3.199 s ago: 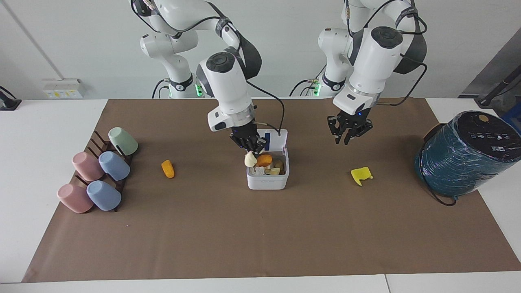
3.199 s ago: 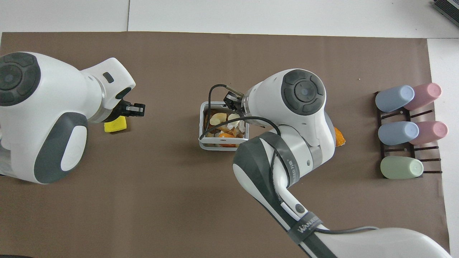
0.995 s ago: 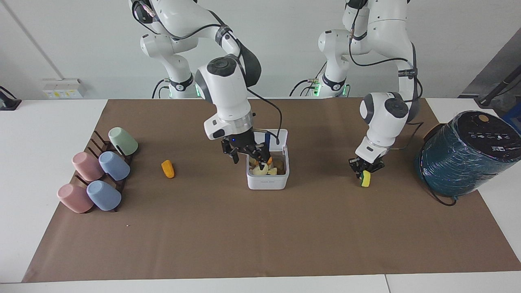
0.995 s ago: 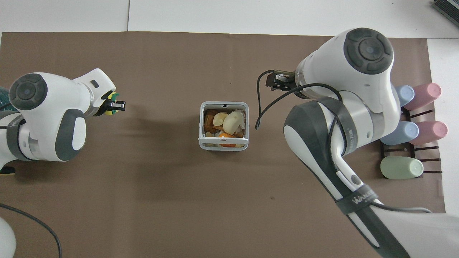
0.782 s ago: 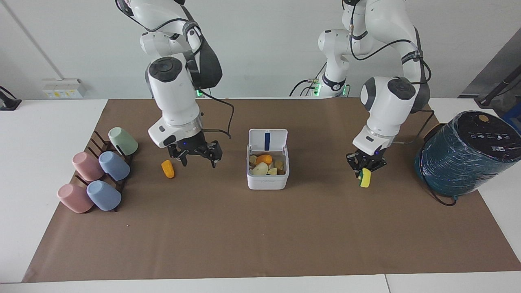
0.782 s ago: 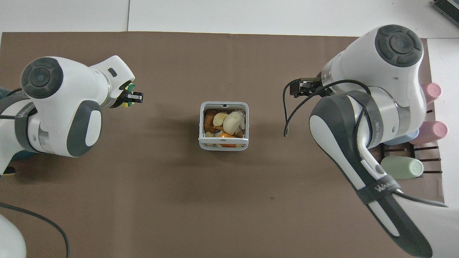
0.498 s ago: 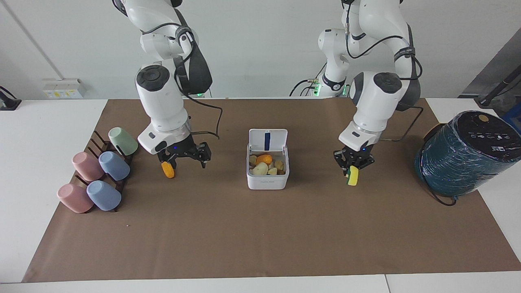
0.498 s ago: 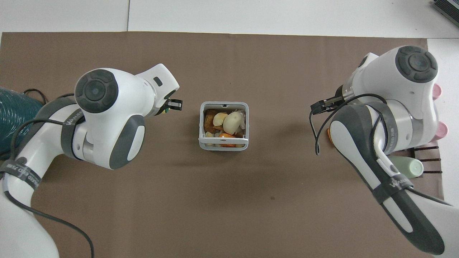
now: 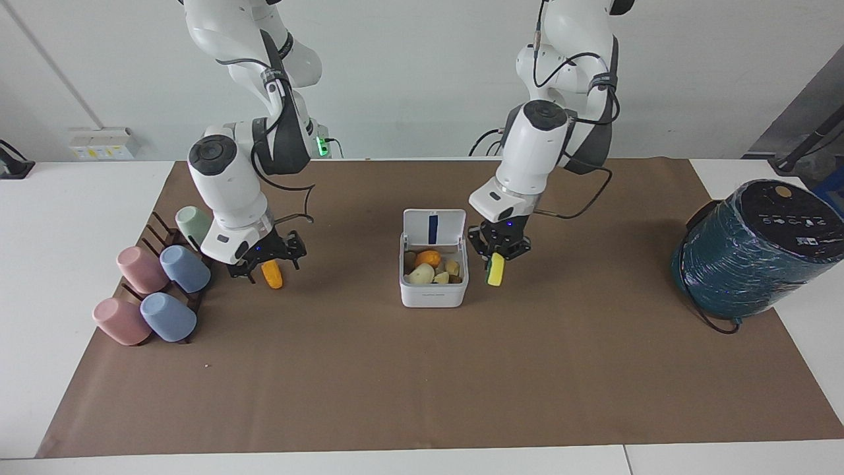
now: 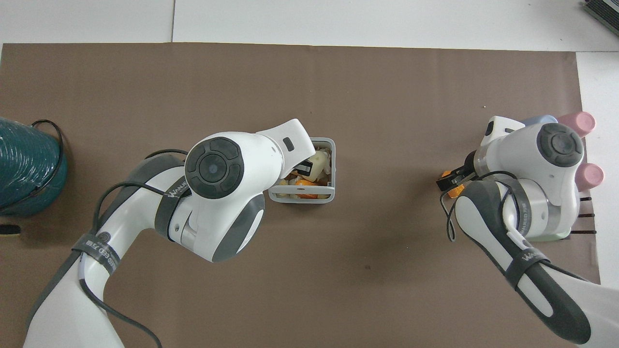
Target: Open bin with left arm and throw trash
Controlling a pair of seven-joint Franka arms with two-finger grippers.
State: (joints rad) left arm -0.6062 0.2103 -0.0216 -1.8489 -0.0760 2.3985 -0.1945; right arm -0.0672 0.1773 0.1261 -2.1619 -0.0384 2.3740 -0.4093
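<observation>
The white bin [image 9: 434, 295] stands mid-table with its lid [image 9: 448, 231] up; the cream lump [image 9: 422, 273] lies inside among other scraps. My left gripper [image 9: 498, 256] is shut on the yellow lump [image 9: 496, 270] and holds it above the bin, at the left arm's end. In the overhead view the left arm covers part of the bin [image 10: 301, 197] and hides the yellow lump. My right gripper [image 9: 266, 262] is open, low over the orange lump [image 9: 271, 274] on the mat, with a finger on either side. The orange lump also shows in the overhead view [image 10: 453, 192].
A rack of pastel cups [image 9: 161, 284] lies at the right arm's end, close to the right gripper. A big teal wrapped cylinder [image 9: 752, 254] stands at the left arm's end. A brown mat [image 9: 422, 382] covers the table.
The right gripper let go of the cream lump in the bin and moved over to the orange lump. The left gripper took hold of the yellow lump and carried it to above the bin.
</observation>
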